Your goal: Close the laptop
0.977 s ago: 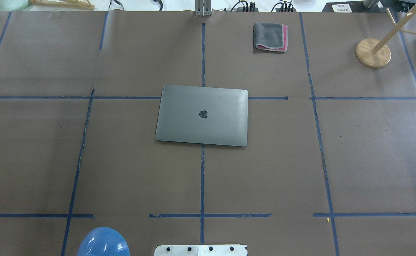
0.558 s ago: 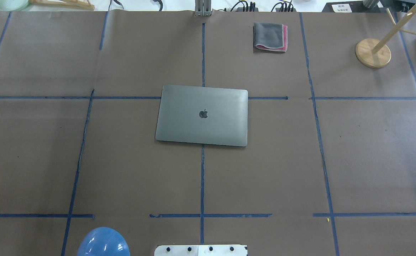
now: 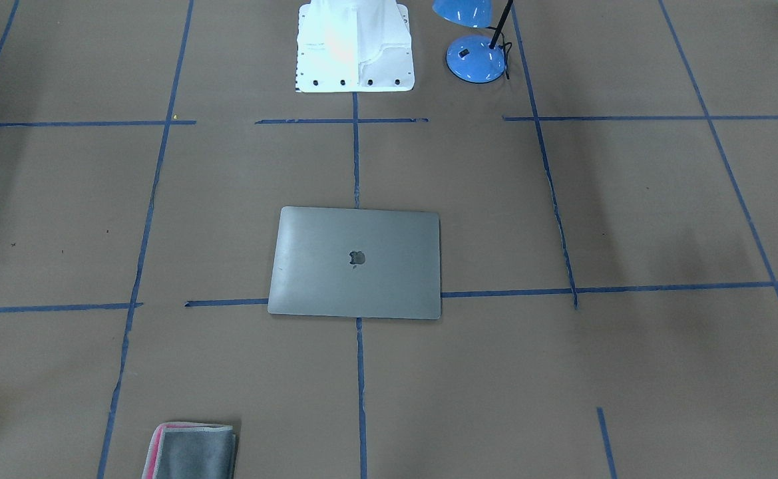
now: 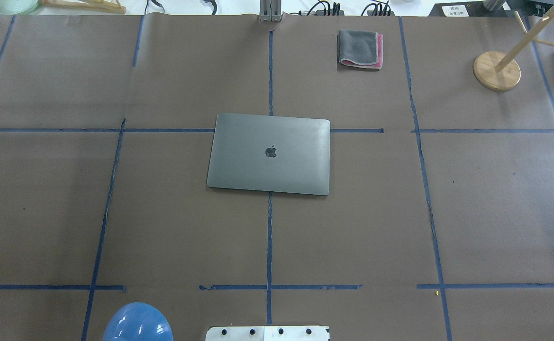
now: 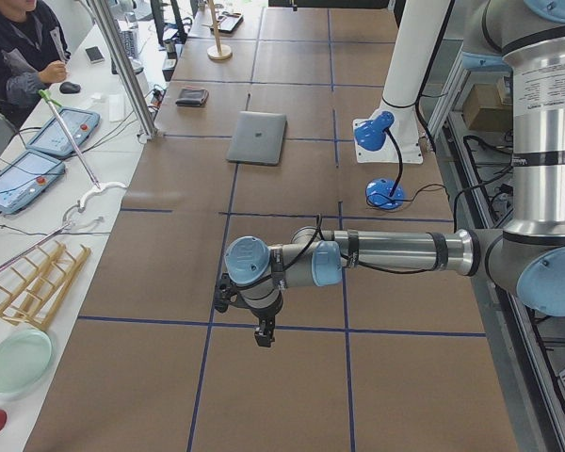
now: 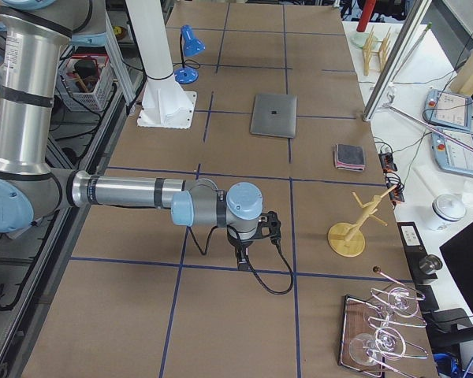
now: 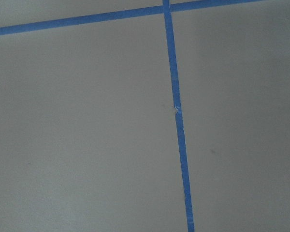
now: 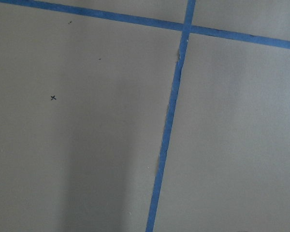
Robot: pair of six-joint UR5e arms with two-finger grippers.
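Observation:
The space-grey laptop (image 4: pixel 269 153) lies flat in the middle of the table with its lid down and the dark apple logo facing up. It also shows in the front-facing view (image 3: pixel 355 262), the left view (image 5: pixel 258 137) and the right view (image 6: pixel 273 116). My left gripper (image 5: pixel 263 337) shows only in the left view, far from the laptop at the table's left end, pointing down. My right gripper (image 6: pixel 243 261) shows in the right view, at the table's right end. I cannot tell whether either is open or shut. The wrist views show only brown paper and blue tape.
A folded grey cloth with pink edge (image 4: pixel 360 49) lies at the far side. A wooden stand (image 4: pixel 496 70) is at the far right. A blue lamp (image 3: pixel 475 58) stands beside the white robot base (image 3: pixel 354 46). An operator (image 5: pixel 19 47) sits at the side desk.

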